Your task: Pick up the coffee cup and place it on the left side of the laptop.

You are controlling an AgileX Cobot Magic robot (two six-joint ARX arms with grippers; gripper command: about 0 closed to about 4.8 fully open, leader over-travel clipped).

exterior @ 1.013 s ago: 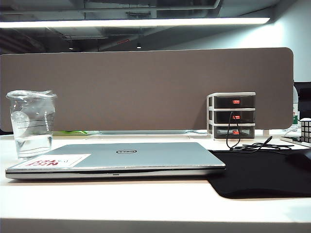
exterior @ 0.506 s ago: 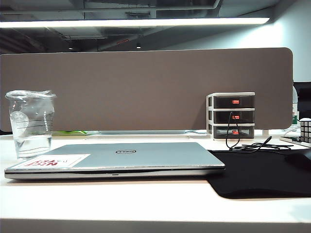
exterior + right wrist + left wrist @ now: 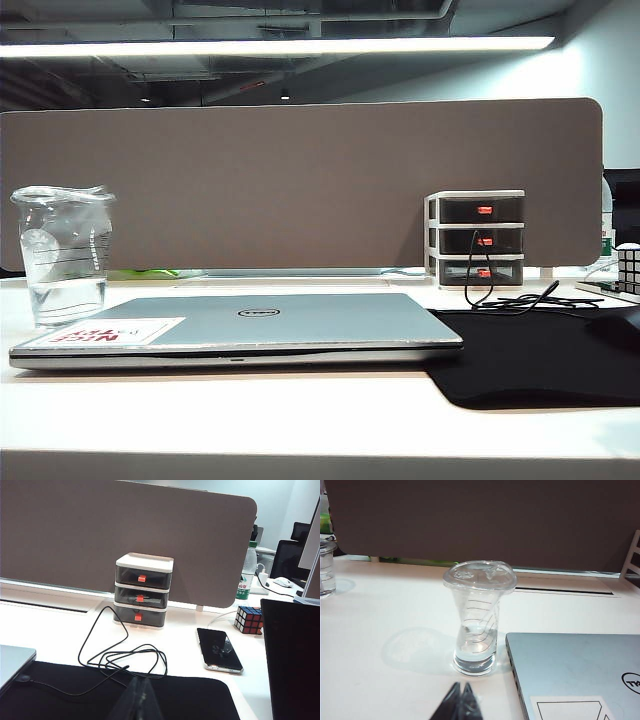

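The coffee cup (image 3: 62,255) (image 3: 478,617), clear plastic with ring lines and a little water in it, stands upright on the white table just left of the laptop (image 3: 240,328) (image 3: 580,672). The laptop lies closed, silver-grey, with a white sticker in red letters. In the left wrist view my left gripper (image 3: 461,686) is nearly shut, its tips a short way in front of the cup's base. In the right wrist view my right gripper (image 3: 139,681) is shut and empty above the black mat (image 3: 125,692). Neither gripper shows in the exterior view.
A small drawer unit (image 3: 477,236) (image 3: 142,590) stands at the back right, with a tangled black cable (image 3: 120,657) in front. A phone (image 3: 219,650), a puzzle cube (image 3: 249,619) and a bottle (image 3: 246,577) lie to the right. A brown partition (image 3: 300,185) closes the table's back edge. Another clear cup (image 3: 326,567) stands far left.
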